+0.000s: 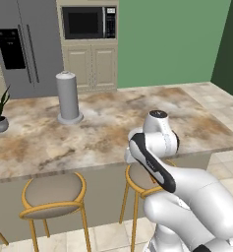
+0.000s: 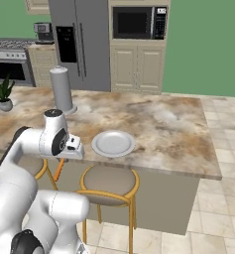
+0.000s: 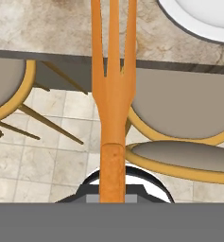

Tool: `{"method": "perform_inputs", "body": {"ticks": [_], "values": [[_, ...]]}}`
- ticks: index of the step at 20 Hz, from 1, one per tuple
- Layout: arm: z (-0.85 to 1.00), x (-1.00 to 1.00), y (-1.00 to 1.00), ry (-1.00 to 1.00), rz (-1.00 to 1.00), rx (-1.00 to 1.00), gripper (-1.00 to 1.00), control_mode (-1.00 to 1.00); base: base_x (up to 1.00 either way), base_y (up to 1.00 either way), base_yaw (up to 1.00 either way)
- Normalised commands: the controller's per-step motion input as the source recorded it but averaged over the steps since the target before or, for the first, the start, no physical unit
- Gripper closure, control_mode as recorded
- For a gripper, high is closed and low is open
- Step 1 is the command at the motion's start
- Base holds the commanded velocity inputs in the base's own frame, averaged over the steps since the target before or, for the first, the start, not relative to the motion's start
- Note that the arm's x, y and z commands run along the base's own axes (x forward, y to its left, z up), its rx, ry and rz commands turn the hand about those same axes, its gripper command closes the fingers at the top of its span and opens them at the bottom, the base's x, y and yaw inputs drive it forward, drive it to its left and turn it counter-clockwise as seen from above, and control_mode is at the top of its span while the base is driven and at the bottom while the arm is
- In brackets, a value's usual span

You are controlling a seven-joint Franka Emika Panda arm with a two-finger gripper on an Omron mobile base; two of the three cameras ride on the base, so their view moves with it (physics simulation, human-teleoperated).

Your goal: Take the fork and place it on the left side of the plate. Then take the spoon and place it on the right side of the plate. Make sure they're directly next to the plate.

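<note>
My gripper (image 3: 113,196) is clamped on the fork (image 3: 113,94), handle low center of the hand view, tines running up to the top edge. In that view the tines cross the counter's front edge; the handle hangs over stools and floor tile, i.e. off the counter. Plate (image 3: 203,19) sits upper right of the hand view, apart from the tines, w/ bare marble between them.

Right base view: plate (image 2: 113,143) is center frame, close to the counter's (image 2: 178,134) near edge, directly above a stool (image 2: 109,183). My hand is at center left, just left of the plate, w/ a bit of orange fork (image 2: 59,168) poking down below it, in front of the counter edge. Between hand and plate there's a narrow strip of counter. Right of the plate the marble runs free to the counter's right end.

Left base view: my arm covers the lower right. A second stool (image 1: 51,194) stands lower left under the overhang.

Surface: beige-brown marble island. Grey cylinder canister (image 2: 62,89) stands upper left of the plate, well apart. Small potted plant (image 2: 4,94) at far left edge.

Room: green walls, steel fridge (image 2: 79,42) top center, built-in microwave (image 2: 134,22) to its right, stove (image 2: 10,62) upper left, pale tile floor.
</note>
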Motion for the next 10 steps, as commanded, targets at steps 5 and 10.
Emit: {"method": "perform_inputs", "body": {"ticks": [5, 10], "values": [[-0.04, 0.59, 0.19, 0.0, -0.22, 0.0, 1.0, -1.0, 0.0, 0.0, 0.0], [0.0, 0.82, 0.3, 0.0, -0.14, 0.0, 1.0, -1.0, 0.0, 0.0, 0.0]]}}
